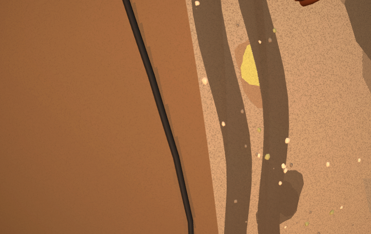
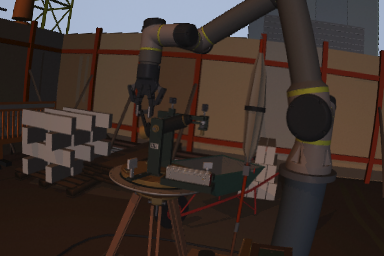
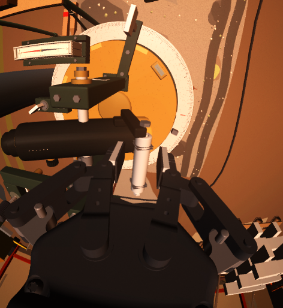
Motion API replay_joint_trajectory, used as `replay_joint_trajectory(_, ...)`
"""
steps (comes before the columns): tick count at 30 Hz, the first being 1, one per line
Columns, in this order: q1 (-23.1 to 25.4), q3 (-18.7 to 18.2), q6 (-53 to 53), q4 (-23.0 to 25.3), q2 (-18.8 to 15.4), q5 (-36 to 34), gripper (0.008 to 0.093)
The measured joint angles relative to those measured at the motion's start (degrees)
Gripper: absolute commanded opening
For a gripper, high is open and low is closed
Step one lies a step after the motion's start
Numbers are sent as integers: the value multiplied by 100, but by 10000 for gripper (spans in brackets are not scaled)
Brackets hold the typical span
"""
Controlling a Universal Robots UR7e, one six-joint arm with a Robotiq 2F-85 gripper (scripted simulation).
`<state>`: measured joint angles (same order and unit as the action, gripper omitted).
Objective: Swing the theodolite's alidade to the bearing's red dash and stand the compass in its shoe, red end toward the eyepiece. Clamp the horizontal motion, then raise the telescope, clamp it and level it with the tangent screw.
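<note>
A pale upright handle stands on the black telescope of the theodolite, between my fingers. My gripper hangs straight above it, open and empty. Below lies the orange plate with its white graduated circle. The compass, a white-faced box in a dark frame, sits at the near side of the instrument. The theodolite stands on a wooden tripod.
A green tray stands behind the plate. Stacked grey blocks stand to the left, a striped ranging pole to the right. The side camera shows only sandy ground and a black cable.
</note>
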<state>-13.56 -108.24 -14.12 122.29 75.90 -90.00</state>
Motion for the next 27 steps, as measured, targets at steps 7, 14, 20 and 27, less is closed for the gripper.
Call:
replay_joint_trajectory(7,0,4,0,0,5,0,420)
replay_joint_trajectory(14,0,4,0,0,6,0,330)
replay_joint_trajectory(20,0,4,0,0,6,0,210)
replay_joint_trajectory(27,0,4,0,0,6,0,80)
